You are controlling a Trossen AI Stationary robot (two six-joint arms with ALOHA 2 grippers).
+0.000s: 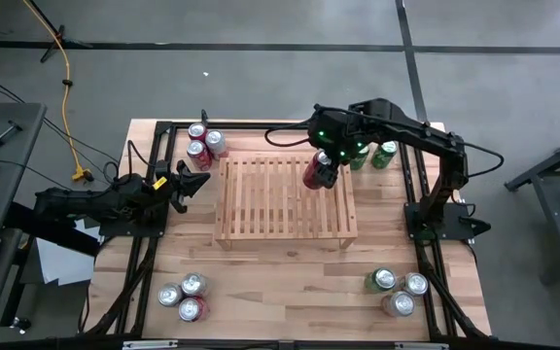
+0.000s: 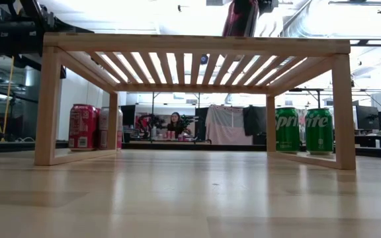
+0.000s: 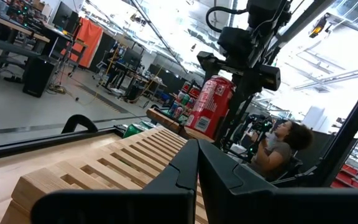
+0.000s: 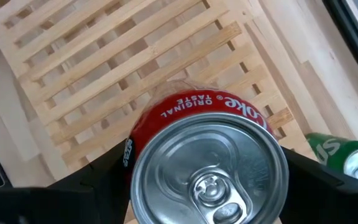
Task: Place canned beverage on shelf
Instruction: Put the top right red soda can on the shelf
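Note:
The shelf (image 1: 285, 199), a low rack of light wooden slats, stands in the middle of the table. My right gripper (image 1: 325, 163) hangs over its far right part, shut on a red canned beverage (image 1: 315, 175). The left wrist view shows that can (image 3: 211, 104) tilted over the slats. In the low view the can (image 2: 241, 18) shows above the shelf's top rail (image 2: 197, 43). My left gripper (image 1: 189, 182) waits shut by the shelf's left side, holding nothing. My right gripper pinches the red can between its two fingers (image 4: 98, 180), one on each opposite side of the wall just below the top rim (image 4: 143, 146). The fingers come from above, slanting down. The can is tilted over the slats; its bottom does not touch them.
Red and silver cans (image 1: 203, 143) stand at the shelf's far left corner and green cans (image 1: 373, 155) at its far right. More cans cluster near the front left (image 1: 185, 297) and front right (image 1: 395, 290). A person (image 3: 281, 143) sits beyond the table.

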